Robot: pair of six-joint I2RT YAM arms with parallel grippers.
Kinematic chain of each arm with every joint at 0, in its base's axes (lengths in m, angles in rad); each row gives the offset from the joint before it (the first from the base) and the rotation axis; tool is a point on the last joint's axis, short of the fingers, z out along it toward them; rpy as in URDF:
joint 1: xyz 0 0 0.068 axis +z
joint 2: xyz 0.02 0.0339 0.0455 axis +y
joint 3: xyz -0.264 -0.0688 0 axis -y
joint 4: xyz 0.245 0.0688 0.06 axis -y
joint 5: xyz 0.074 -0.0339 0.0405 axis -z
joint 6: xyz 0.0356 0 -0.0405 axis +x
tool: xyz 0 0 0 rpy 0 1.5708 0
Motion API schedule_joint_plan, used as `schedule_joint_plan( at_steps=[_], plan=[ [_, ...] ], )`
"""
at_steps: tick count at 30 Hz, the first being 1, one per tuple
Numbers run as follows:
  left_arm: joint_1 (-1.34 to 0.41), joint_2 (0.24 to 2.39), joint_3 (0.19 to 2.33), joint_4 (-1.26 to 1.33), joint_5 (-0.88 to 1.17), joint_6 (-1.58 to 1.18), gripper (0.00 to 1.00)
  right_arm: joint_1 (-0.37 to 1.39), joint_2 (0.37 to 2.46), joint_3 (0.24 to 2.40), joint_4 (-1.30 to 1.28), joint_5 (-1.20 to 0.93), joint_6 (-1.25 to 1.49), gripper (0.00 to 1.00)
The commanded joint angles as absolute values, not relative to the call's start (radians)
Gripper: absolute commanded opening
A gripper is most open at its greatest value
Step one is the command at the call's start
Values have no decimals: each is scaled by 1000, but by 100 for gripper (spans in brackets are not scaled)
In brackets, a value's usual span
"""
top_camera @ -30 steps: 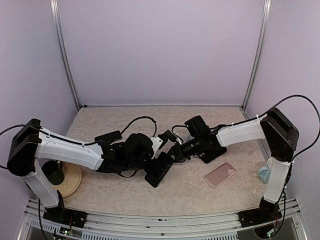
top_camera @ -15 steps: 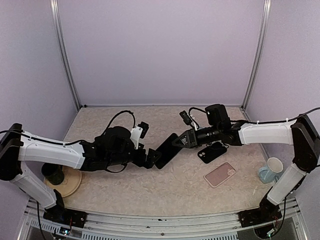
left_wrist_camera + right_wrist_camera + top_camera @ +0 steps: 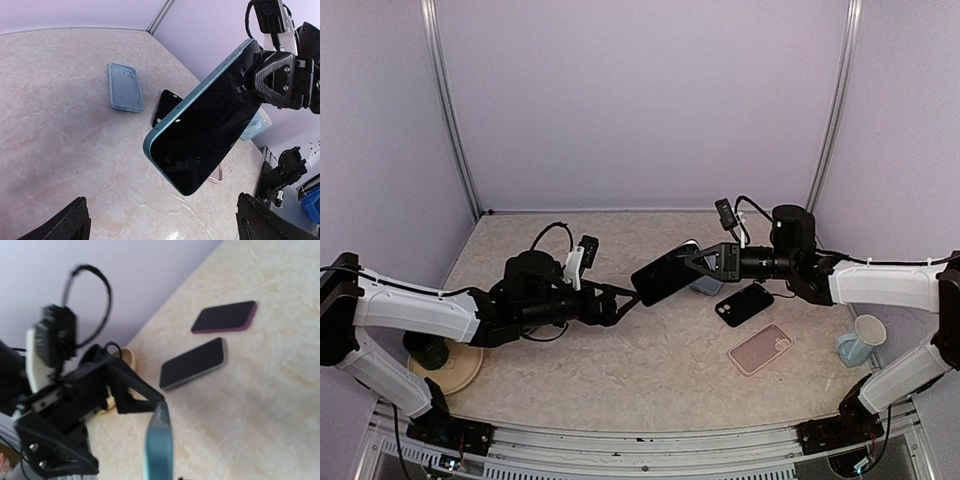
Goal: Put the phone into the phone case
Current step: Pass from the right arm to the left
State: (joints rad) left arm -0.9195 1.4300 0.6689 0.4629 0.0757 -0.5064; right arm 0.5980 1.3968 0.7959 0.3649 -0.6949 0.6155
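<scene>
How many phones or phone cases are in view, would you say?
6: the phone in the right gripper; flat on the table, two more phones, a light-blue case, a black case, a pink case.

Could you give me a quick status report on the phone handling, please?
Right gripper shut on phone, held above table. Left gripper open, empty, short of phone. Light blue case flat on table, uncovered.

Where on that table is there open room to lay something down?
Bare: the near middle between plate and pink case, and the far left corner. Crowded right of centre: blue case, black case and pink case lie close.
</scene>
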Motion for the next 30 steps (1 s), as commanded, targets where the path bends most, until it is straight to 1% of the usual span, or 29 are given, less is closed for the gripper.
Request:
schedule_joint_plan(
  at_steps=[1, 7, 12, 14, 17, 19, 23, 30],
  plan=[
    [-897, 1417, 648, 604, 192, -569, 99, 591, 1349, 749, 586, -727, 689, 0],
    [-886, 1436, 644, 696, 265, -607, 99, 592, 1373, 709, 720, -770, 764, 0],
    [-878, 1477, 647, 775, 327, -652, 99, 592, 1394, 646, 957, -795, 880, 0],
    [-874, 1493, 646, 808, 348, -669, 98, 592, 1410, 643, 978, -805, 900, 0],
    [-873, 1518, 647, 862, 378, -694, 95, 592, 1434, 642, 999, -817, 916, 0],
    [-871, 1537, 649, 904, 400, -710, 89, 594, 1446, 635, 1026, -817, 928, 0],
    [-868, 1567, 654, 970, 433, -741, 82, 595, 1469, 641, 1033, -818, 935, 0],
    [-868, 1581, 671, 986, 459, -744, 71, 597, 1504, 644, 1052, -816, 942, 0]
  ],
)
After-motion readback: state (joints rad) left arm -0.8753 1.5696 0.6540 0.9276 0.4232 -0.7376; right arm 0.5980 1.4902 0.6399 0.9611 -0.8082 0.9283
